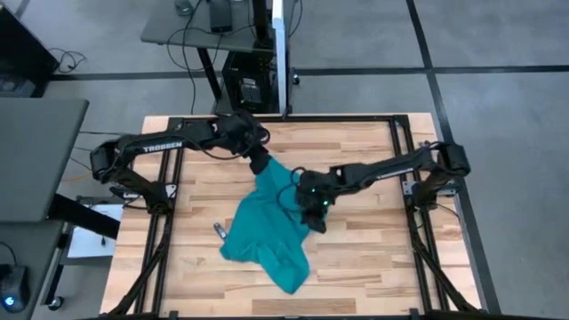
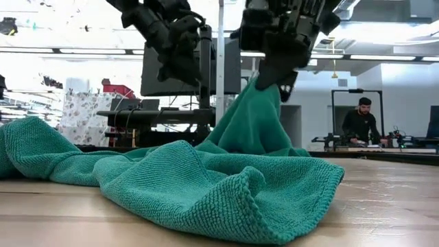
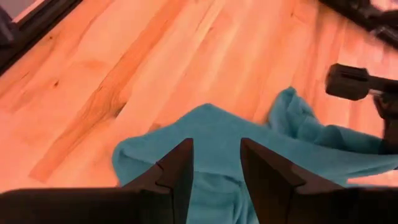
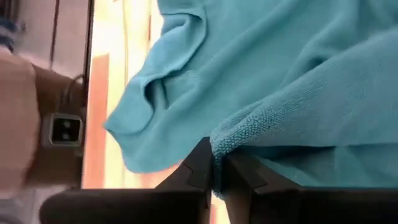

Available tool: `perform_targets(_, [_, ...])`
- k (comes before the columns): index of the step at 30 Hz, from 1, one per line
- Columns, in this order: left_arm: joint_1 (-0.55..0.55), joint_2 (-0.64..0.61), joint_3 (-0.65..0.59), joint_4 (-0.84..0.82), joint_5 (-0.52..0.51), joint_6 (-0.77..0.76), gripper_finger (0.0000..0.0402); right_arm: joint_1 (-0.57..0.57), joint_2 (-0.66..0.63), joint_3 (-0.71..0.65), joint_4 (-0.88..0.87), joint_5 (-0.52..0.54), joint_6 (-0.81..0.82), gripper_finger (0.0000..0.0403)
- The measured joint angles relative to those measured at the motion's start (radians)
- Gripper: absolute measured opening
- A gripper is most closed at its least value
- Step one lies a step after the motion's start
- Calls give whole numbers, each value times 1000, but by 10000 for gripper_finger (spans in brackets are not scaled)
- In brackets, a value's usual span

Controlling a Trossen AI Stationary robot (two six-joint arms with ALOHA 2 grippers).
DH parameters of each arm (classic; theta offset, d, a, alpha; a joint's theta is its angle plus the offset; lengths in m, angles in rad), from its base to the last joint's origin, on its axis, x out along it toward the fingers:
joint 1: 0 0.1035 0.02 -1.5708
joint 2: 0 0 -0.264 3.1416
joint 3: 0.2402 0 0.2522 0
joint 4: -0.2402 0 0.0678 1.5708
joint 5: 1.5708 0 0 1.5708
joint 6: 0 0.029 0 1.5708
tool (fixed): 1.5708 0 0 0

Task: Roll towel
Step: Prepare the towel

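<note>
Wooden plank table (image 1: 373, 258) carries the teal towel (image 1: 271, 233), which lies crumpled near its middle, with one part drawn up off the surface toward the right side. Left gripper (image 1: 259, 164) hovers above the towel's far end, fingers (image 3: 177, 177) set slightly apart with nothing between them. Right gripper (image 1: 315, 216) is at the towel's right edge, fingers (image 4: 198, 168) closed together on a fold of the cloth.

Evenly lit from overhead; soft shadows under the towel (image 1: 271, 233) on the desk (image 1: 356, 258). Glaring ceiling strips toward 12 o'clock in the low view. Blurred, warm-tinted wrist views; sharp weave up close.
</note>
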Motion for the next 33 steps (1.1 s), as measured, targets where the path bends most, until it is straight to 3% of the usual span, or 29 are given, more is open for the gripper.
perform_targets(7, [-6,28,0,6,13,56,116,-10,53,4,37,-223,180,172])
perform_targets(9, [-8,47,0,24,13,48,116,-38,24,2,-12,-221,220,205])
perform_targets(14, [-9,147,10,113,89,38,116,-63,-129,3,-68,-9,236,254])
perform_targets(21, [-14,396,161,88,101,101,116,-53,-293,3,-157,284,234,260])
perform_targets(27, [-41,586,296,3,39,183,116,-29,-338,3,-269,364,247,260])
perform_targets(33, [-67,675,387,-34,31,270,116,18,-326,3,-308,407,260,260])
